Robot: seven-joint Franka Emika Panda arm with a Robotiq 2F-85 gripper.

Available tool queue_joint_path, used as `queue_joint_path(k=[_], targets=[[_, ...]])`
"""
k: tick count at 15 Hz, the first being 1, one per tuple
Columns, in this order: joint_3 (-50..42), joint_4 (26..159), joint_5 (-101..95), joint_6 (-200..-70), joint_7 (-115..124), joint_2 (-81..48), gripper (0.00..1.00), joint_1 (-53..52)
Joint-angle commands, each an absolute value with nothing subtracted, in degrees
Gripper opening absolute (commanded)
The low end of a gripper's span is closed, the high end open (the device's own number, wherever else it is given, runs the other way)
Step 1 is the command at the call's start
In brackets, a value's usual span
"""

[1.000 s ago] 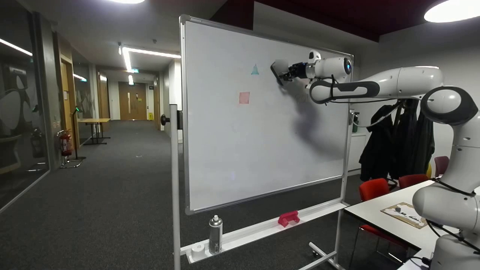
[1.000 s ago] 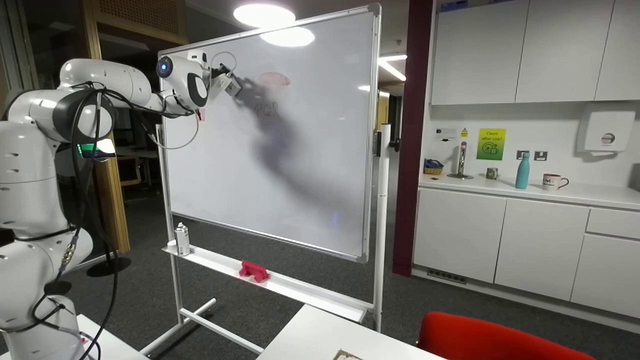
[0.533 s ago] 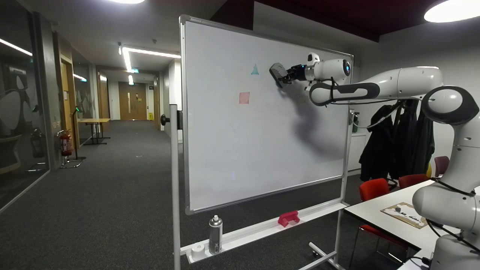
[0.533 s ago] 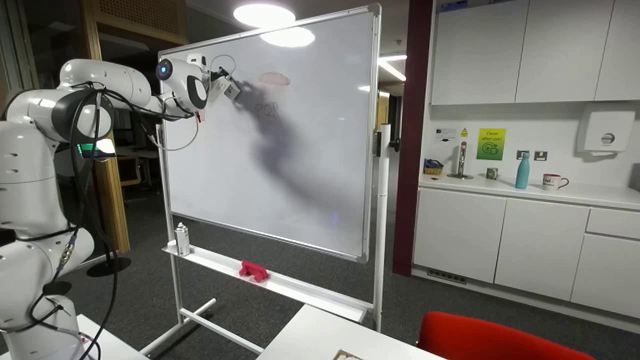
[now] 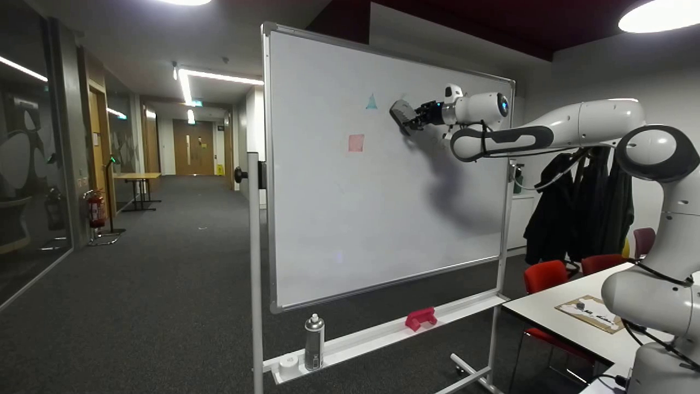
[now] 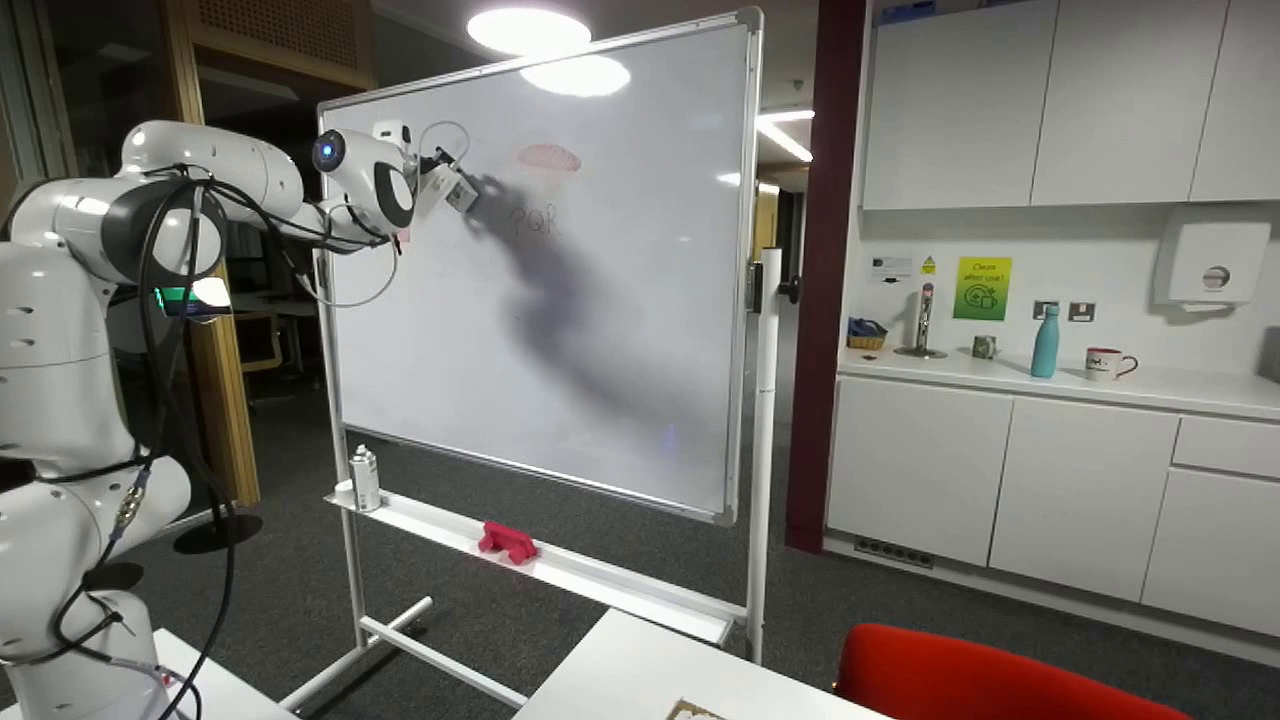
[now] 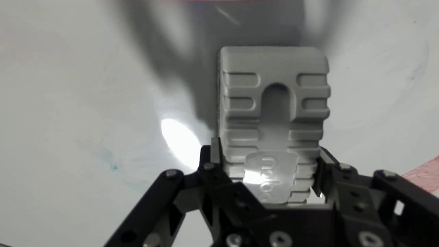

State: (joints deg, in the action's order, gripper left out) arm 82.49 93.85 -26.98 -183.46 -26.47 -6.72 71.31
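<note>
My gripper (image 7: pixel 271 152) is shut on a grey ribbed eraser (image 7: pixel 276 127), with one finger on each of its long sides. The eraser stands at a slant by the upper part of a whiteboard (image 5: pixel 350 219); whether its whole face touches the board I cannot tell. In an exterior view, a blue-green triangle (image 5: pixel 372 102) and a pinkish-red square (image 5: pixel 356 143) lie left of the eraser. A red oval (image 6: pixel 548 157) and the letters PQR (image 6: pixel 534 219) show on the board in an exterior view. Close by in the wrist view are a faint bluish smudge (image 7: pixel 113 164) and a red patch (image 7: pixel 423 175).
On the tray (image 5: pixel 361 345) below the board are a spray can (image 5: pixel 314 342), a small white item (image 5: pixel 288 365) and a red holder (image 5: pixel 421 318). A white table (image 5: pixel 541 295) with a cardboard piece (image 5: pixel 590 313) and a red chair (image 6: pixel 990 680) stand nearby.
The arm has come down a little along the board with the eraser, and slightly to the left in both exterior views. The grip looks the same.
</note>
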Motion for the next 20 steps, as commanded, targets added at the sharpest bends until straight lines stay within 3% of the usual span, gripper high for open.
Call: queue_joint_path(k=[1,20], targets=[[85.25,92.55,-27.50,-182.02,-27.55,-9.03,0.34,73.39],[98.16,90.81,-28.85,-181.73,-22.91,-16.34,0.34,87.90]])
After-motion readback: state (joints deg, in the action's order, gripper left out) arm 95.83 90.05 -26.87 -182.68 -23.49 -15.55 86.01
